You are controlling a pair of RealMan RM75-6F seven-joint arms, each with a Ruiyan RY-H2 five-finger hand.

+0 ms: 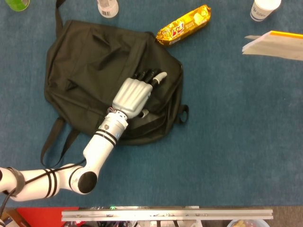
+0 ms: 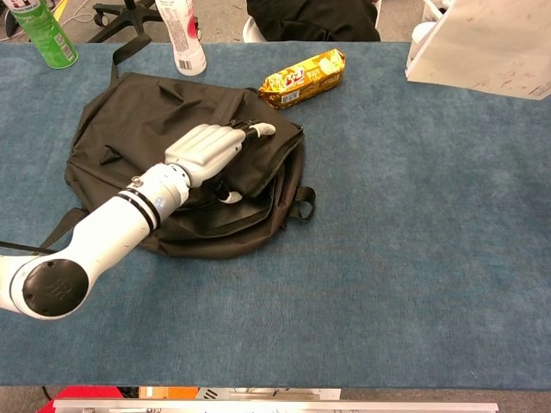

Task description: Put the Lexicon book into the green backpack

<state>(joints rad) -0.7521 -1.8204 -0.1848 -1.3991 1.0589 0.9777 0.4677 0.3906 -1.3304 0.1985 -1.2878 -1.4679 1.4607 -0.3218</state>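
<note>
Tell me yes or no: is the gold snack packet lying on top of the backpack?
No. The snack packet lies on the blue table just beyond the backpack.

backpack [image 1: 94, 56] left on table [image 1: 227, 142]; left hand [image 1: 133, 94] on it; snack pack [image 1: 183, 24] behind-right; book [image 1: 274, 45] far right
</note>
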